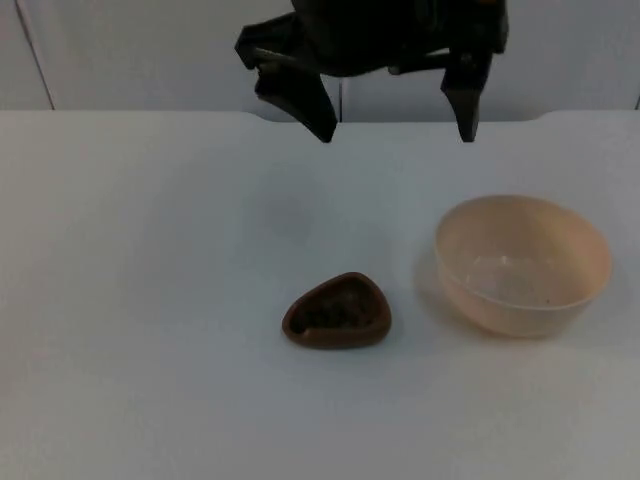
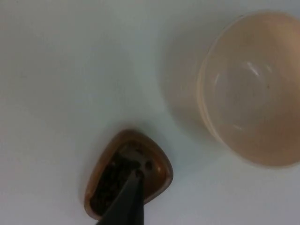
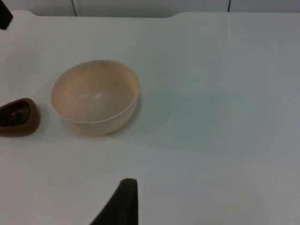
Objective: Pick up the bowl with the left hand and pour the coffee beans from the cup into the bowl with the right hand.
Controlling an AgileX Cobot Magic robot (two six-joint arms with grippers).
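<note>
A brown, teardrop-shaped cup [image 1: 337,313] holding dark coffee beans sits in the middle of the table. To its right stands an empty cream bowl [image 1: 522,262]. My left gripper [image 1: 393,125] hangs open high above the table, behind both objects and holding nothing. In the left wrist view, one of its fingertips [image 2: 126,204] lies over the cup [image 2: 126,178], with the bowl [image 2: 251,89] off to the side. My right gripper waits to the right of the bowl [image 3: 96,96]. One of its fingertips [image 3: 124,199] shows above bare table, and the cup [image 3: 18,117] lies to the left of the bowl.
The white table top [image 1: 150,300] runs back to the grey partition wall [image 1: 150,50]. Open surface lies left of the cup and in front of both objects.
</note>
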